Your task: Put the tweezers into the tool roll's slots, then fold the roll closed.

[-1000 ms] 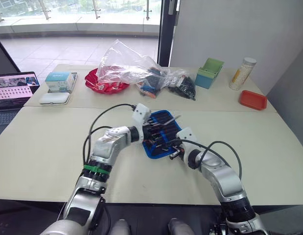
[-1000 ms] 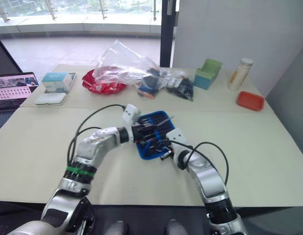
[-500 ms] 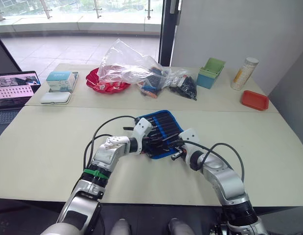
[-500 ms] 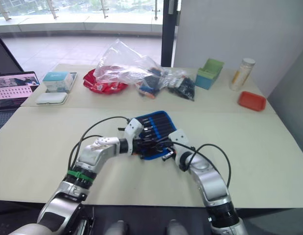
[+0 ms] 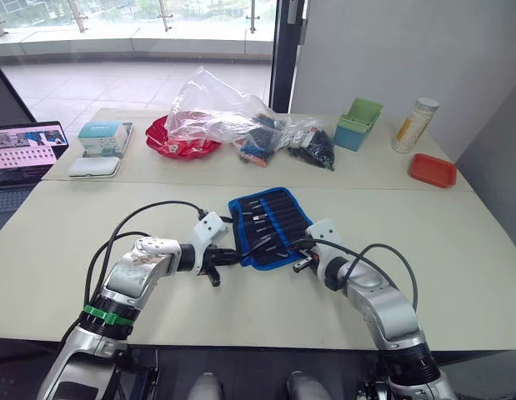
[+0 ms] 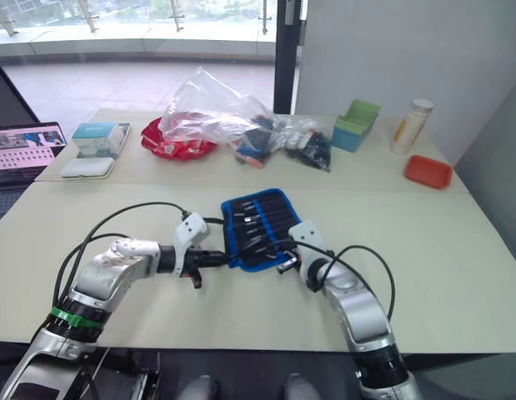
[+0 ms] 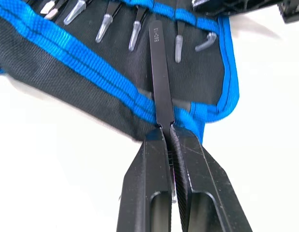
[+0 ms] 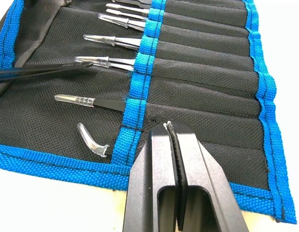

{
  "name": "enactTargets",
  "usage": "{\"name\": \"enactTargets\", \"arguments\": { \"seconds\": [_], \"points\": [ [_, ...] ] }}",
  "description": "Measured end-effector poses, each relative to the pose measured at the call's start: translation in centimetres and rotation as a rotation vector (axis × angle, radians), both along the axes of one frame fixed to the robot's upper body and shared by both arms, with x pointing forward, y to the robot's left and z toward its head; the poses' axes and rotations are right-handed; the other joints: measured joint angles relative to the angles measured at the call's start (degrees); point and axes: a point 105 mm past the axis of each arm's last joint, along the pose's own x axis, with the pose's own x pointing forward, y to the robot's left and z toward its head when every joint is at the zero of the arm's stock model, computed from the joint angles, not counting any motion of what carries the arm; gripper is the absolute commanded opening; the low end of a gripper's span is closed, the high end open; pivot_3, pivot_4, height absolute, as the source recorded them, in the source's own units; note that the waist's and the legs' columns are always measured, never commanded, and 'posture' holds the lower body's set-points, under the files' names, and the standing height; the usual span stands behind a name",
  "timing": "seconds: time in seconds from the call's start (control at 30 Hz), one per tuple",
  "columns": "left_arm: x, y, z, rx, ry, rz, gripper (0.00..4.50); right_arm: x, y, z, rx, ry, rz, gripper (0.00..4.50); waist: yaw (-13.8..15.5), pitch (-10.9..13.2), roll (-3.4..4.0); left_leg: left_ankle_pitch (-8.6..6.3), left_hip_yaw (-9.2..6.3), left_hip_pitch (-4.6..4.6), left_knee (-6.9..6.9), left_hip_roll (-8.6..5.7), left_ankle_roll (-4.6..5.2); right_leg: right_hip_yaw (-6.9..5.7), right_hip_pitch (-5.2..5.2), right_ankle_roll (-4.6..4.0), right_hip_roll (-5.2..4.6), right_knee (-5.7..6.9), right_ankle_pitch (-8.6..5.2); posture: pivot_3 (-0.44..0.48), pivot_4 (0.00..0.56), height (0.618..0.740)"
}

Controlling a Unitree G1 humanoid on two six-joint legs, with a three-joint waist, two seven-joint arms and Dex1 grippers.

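The left end effector is clamped on one pair of tweezers, whose long axis points right across the open tool roll. The right end effector is closed, empty, pressing the roll's near-right edge to the surface. Judged nearer: the left arm.

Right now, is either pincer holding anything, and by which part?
Left pincer grips one tweezers by its end; the rest lies over the roll. Right pincer is shut, pressing on the roll's pocket, holding nothing visible.
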Motion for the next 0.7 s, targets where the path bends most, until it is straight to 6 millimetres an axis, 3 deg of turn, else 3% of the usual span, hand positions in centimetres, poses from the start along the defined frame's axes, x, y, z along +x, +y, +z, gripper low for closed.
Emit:
{"name": "enactTargets", "arguments": {
  "seconds": [0.43, 0.7],
  "points": [
    [1.2, -1.2, 1.9, 0.075, 0.019, -0.03, 0.01, 0.0, 0.0, 0.0, 0.003, -0.003, -0.002, 0.0, 0.0, 0.0, -0.01, 0.0, 0.0, -0.06, 0.01, -0.01, 0.0, 0.01, -0.05, 0.0, 0.0, 0.02, 0.0, 0.0, 0.15, 0.74],
    [1.1, -2.0, 5.0, 0.165, 0.03, -0.126, 0.01, -0.1, 0.1, 0.1, 0.009, -0.007, -0.013, 0.0, 0.0, 0.2, 0.0, 0.0, 0.0, -0.08, 0.0, -0.02, 0.0, 0.02, -0.07, 0.05, 0.01, 0.01, -0.03, 0.0, 0.15, 0.74]
  ]
}}
